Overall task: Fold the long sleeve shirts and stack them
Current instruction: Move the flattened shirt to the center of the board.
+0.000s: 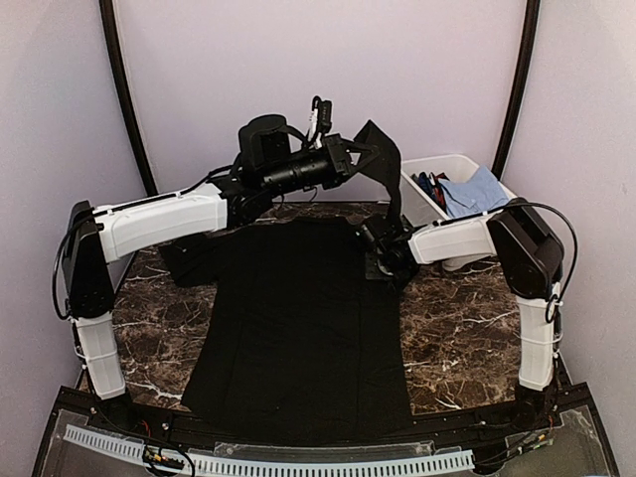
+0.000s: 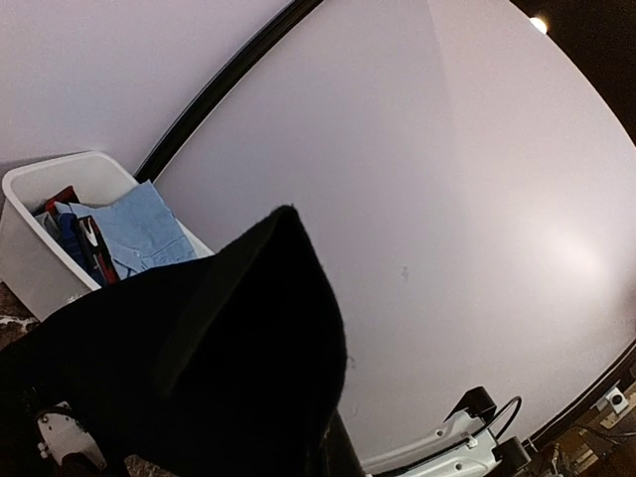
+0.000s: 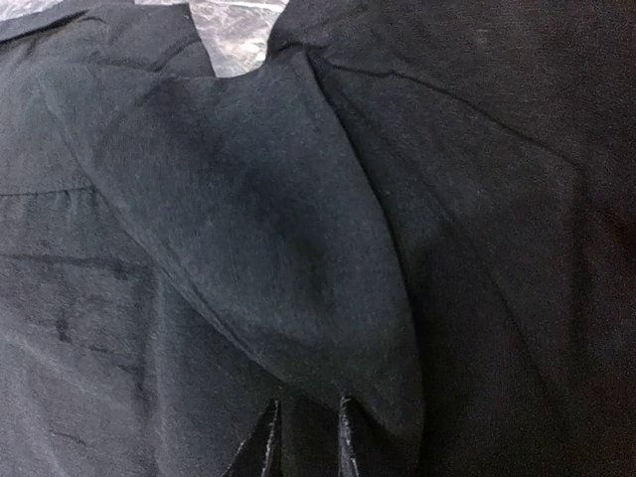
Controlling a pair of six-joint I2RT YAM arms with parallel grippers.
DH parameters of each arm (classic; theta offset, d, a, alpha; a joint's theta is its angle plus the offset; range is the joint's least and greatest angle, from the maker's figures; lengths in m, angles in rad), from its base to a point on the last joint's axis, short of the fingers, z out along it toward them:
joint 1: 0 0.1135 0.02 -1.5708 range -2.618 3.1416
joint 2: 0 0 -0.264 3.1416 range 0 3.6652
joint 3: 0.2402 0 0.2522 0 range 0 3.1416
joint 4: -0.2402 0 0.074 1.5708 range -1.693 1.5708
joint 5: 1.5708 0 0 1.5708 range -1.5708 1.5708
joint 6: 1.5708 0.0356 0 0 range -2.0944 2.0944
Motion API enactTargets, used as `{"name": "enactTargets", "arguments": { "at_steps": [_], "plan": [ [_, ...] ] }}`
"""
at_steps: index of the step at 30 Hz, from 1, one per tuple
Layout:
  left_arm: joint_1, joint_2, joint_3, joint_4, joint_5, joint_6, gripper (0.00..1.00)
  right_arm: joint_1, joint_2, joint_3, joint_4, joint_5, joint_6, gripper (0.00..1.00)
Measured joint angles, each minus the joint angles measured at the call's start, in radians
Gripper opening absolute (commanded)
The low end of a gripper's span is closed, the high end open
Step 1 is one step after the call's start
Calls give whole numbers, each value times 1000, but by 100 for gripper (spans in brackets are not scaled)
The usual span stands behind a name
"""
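Clamped on the raised sleeve (image 1: 386, 174), upper centre, the left gripper (image 1: 350, 157) needed to lay it flat across the black shirt (image 1: 298, 318) — right gripper (image 3: 305, 437), jaws barely parted, grip unclear.

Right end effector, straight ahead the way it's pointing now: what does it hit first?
The black shirt. In the wrist view the right end effector aims into a raised fold of that cloth, right at its fingertips. I cannot tell whether they touch it.
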Motion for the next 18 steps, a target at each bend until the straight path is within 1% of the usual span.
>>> {"name": "enactTargets", "arguments": {
  "at_steps": [3,5,12,14,18],
  "plan": [
    [0,-39,-56,-9,-33,17,0,0,0,-19,0,8,18,22],
    [0,-62,-82,-13,-51,29,0,-5,0,-40,0,10,30,26],
    [0,-105,-119,-26,-77,53,0,-37,-36,-103,35,2,75,35],
    [0,-105,-131,-27,-77,56,0,-45,-55,-129,44,-12,80,38],
    [0,-106,-159,-32,-92,64,0,-48,-79,-166,83,-56,72,50]
  ]
}}
